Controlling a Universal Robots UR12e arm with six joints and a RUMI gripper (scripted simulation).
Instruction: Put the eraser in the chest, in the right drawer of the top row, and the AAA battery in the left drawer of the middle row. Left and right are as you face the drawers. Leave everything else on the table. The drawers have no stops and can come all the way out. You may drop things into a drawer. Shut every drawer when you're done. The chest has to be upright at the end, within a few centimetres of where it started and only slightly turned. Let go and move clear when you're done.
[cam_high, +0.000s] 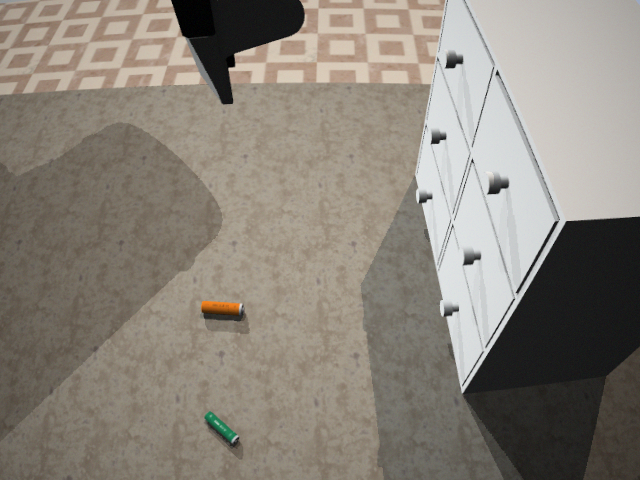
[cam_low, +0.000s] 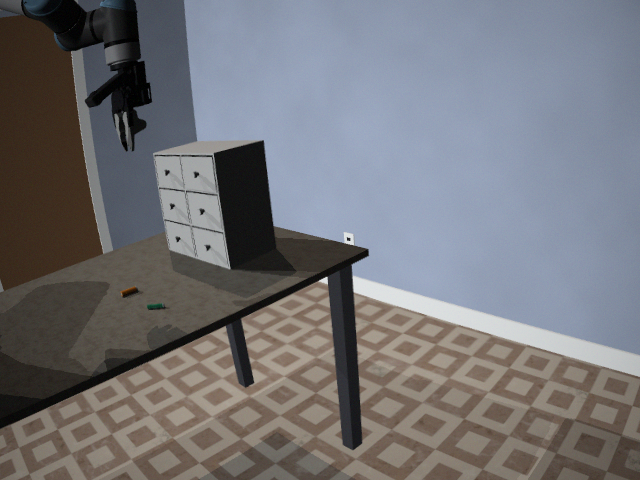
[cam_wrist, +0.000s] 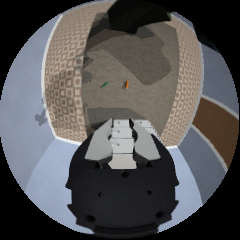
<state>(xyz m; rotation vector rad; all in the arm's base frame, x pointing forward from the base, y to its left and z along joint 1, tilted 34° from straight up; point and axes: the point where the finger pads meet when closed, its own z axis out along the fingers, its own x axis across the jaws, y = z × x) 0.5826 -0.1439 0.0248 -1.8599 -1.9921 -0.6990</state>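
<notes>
A white-fronted chest (cam_high: 589, 103) (cam_low: 245, 206) (cam_wrist: 122, 161) stands upright on the table. The right drawer of its top row (cam_high: 524, 175) (cam_low: 207, 181) and the left drawer of its middle row (cam_high: 454, 155) (cam_low: 165, 198) look shut; a thin dark gap edges the former. A small green battery (cam_high: 221, 427) (cam_low: 155, 306) (cam_wrist: 104, 84), slimmer than the orange one, looks like the AAA and lies on the table. No eraser shows. My gripper (cam_high: 227, 98) (cam_low: 127, 148) (cam_wrist: 121, 119) is partly open and empty, high above the table, out in front of the chest.
A thicker orange battery (cam_high: 222, 308) (cam_low: 129, 291) (cam_wrist: 127, 84) lies near the green one. The chest's other drawers also look shut, each with a protruding knob. The table edge (cam_low: 206, 334) runs along the chest's right side, some way off.
</notes>
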